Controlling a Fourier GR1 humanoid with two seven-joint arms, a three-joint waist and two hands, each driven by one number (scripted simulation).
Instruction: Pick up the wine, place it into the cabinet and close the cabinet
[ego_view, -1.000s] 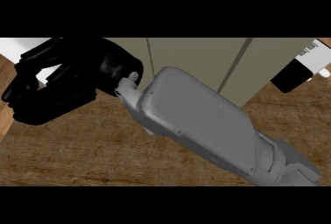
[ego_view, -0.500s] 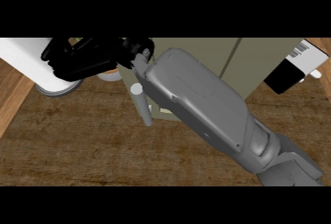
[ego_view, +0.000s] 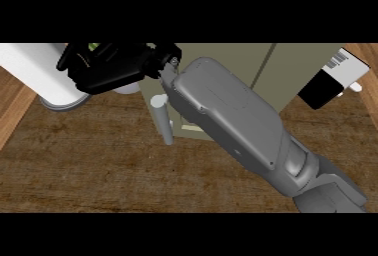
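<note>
I see one grey forearm (ego_view: 236, 127) running from the lower right corner up and to the left across the middle of my view. It ends in my right hand (ego_view: 111, 70), black, near the top left, with its back turned toward me. The fingers (ego_view: 77, 60) are curled over, bunched at the upper left of the hand, with a sliver of green showing among them. I cannot tell what it is. My left hand does not show anywhere.
</note>
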